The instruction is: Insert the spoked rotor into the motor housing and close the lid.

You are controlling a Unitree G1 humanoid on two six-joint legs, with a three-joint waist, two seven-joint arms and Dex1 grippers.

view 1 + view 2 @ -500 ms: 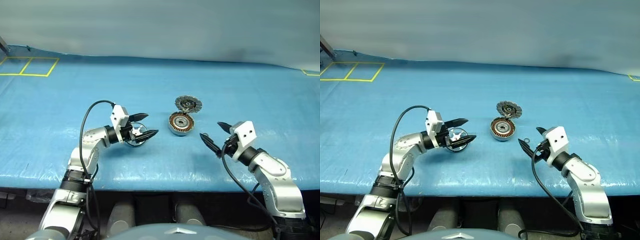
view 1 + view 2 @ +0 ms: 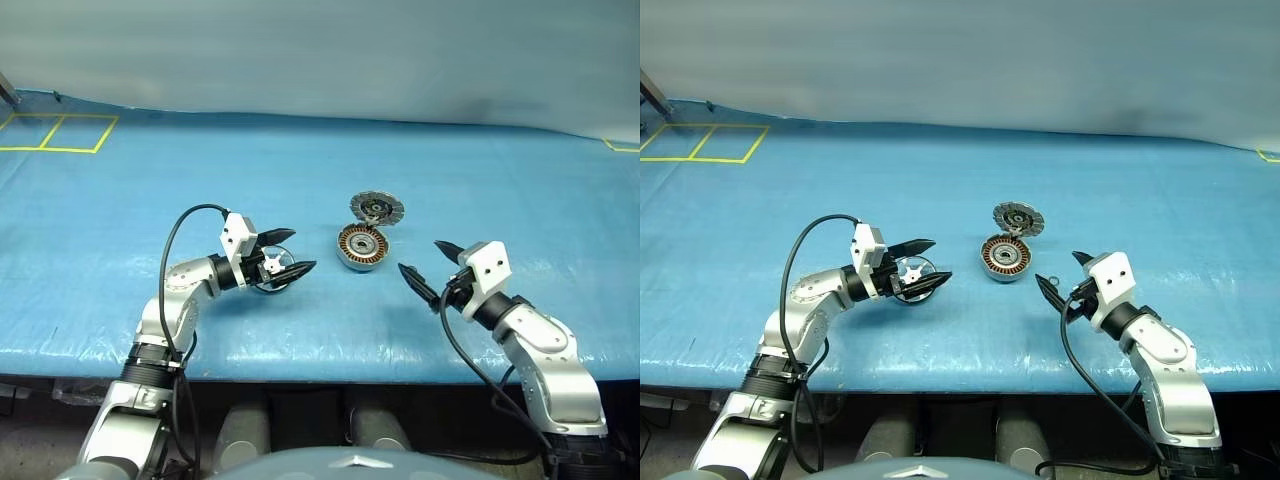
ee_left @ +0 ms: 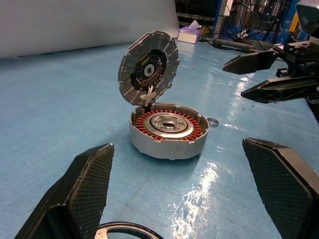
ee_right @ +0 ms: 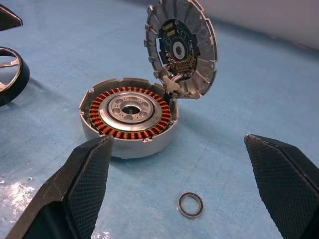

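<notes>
Rotor straddled, housing waiting open

At centre-left, the left gripper (image 2: 283, 254) stood wide open around the flat-lying spoked rotor (image 2: 272, 273), apparently poised to grasp it. Mid-frame, the motor housing (image 2: 361, 246) faced upward, its lid (image 2: 377, 208) hinged upright behind. Right of centre, the right gripper (image 2: 428, 266) gaped empty, pointing toward the housing.

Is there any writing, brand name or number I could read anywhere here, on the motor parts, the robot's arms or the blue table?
None can be read.
The lid: small components on its dark centre, any print too small to read.
The motor housing: no markings seen.
The blue table cover: yellow taped lines forming boxes, no letters.
Left gripper and right gripper: no labels visible.
</notes>
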